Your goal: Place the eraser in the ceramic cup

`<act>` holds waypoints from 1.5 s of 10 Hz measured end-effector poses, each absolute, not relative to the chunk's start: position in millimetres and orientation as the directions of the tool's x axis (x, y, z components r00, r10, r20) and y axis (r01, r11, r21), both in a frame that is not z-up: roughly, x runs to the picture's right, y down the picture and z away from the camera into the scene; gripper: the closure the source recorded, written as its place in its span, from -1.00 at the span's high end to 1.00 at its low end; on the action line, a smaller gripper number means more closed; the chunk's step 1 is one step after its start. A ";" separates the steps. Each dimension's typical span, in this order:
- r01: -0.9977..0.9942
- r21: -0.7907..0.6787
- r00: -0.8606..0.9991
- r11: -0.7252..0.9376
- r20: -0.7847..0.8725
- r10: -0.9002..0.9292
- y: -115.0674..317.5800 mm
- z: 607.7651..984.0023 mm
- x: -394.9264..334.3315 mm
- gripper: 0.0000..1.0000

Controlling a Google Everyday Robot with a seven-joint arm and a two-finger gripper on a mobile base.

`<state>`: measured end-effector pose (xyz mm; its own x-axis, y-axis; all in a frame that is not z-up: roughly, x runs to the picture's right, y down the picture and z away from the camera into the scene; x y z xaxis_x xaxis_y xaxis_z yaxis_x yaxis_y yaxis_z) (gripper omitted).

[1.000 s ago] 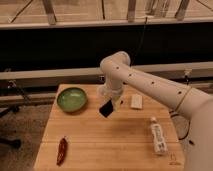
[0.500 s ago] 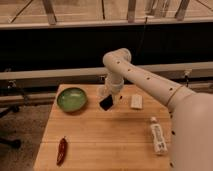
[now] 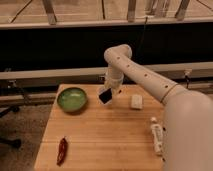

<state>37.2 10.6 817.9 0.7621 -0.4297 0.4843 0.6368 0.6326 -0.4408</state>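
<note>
My gripper [image 3: 110, 90] hangs from the white arm over the back middle of the wooden table [image 3: 105, 145]. It is shut on the eraser [image 3: 105, 96], a small flat black block held tilted above the tabletop, just right of the green bowl. The white ceramic cup shows only in part, behind the gripper and wrist.
A wide green bowl [image 3: 72, 98] sits at the back left. A whitish block [image 3: 136, 102] lies to the right of the gripper. A white bottle [image 3: 157, 136] lies near the right edge. A red chili pepper [image 3: 62, 149] lies at the front left. A dark rail runs behind the table.
The gripper has carried the eraser steadily toward the back of the table, a little higher in view. Nothing else has moved.
</note>
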 end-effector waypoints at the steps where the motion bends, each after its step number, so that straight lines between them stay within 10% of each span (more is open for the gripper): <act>1: 0.617 -0.438 0.777 0.654 0.470 -0.419 4.6 821.0 38.7 -1.00; 4: 0.602 -0.434 0.789 0.670 0.454 -0.415 -4.2 830.6 33.7 -0.85; 11: 0.568 -0.436 0.814 0.698 0.425 -0.396 -26.1 848.5 28.1 0.52; 15: 0.564 -0.424 0.812 0.709 0.440 -0.383 -27.0 851.0 17.8 0.60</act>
